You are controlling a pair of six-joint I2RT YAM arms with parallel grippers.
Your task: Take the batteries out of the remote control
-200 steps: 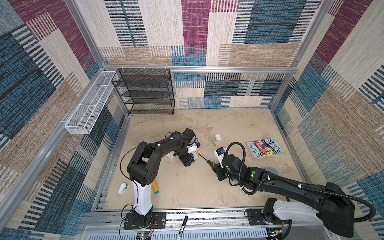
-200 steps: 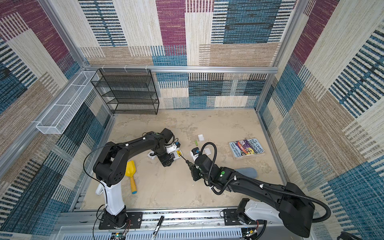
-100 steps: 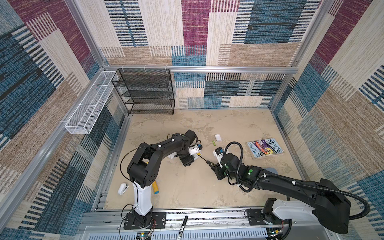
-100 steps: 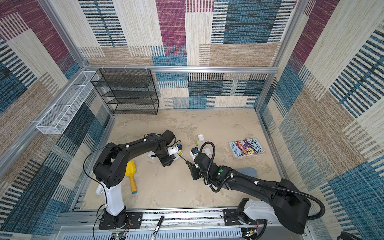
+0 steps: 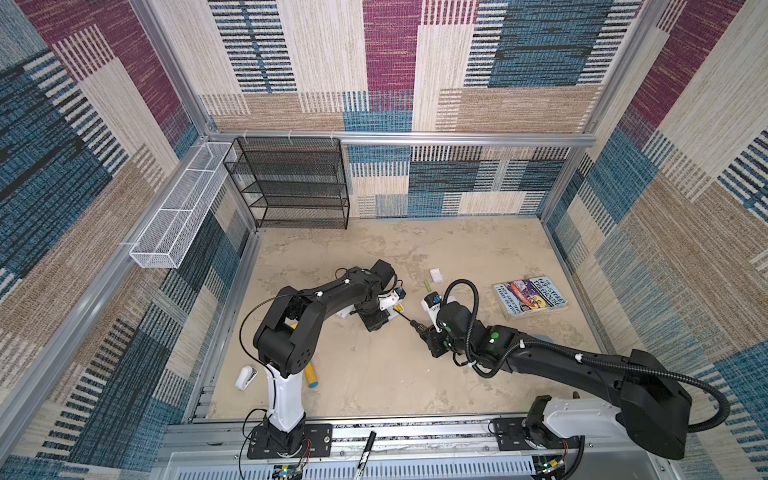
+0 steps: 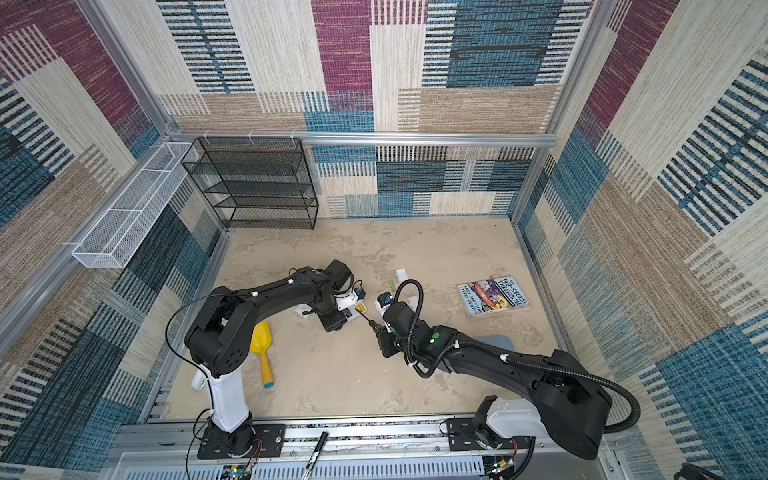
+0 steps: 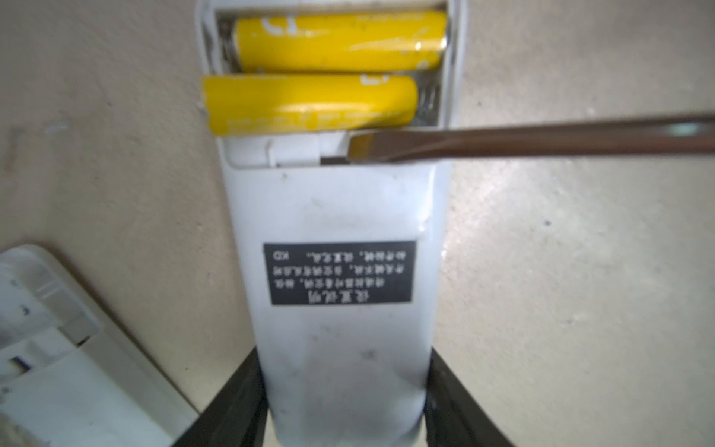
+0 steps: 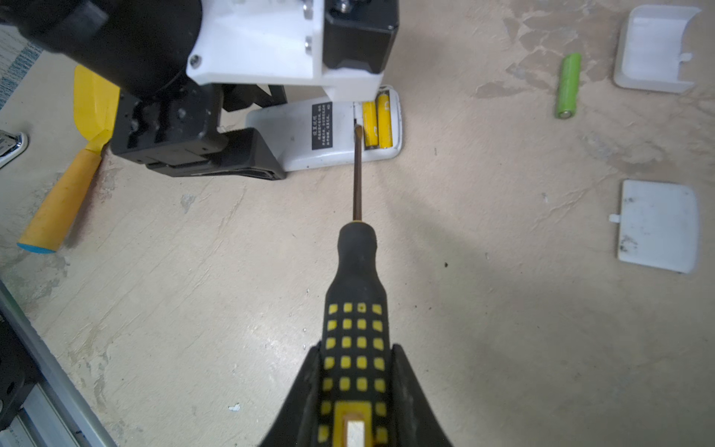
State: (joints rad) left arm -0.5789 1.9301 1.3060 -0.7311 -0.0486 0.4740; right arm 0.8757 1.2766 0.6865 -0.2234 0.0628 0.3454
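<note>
The left arm reached forward from its base and bent down at the wrist over the remote. The left gripper sat at the remote's closed end, its fingers pressed against the two long sides and clamping it. The right arm stretched low toward the remote's open end and stopped short of it. The right gripper was closed around the handle of a screwdriver aimed at the remote.

My left gripper closes in on the remote, its fingers now against both sides. My right gripper brings the screwdriver slightly closer to it.
</note>
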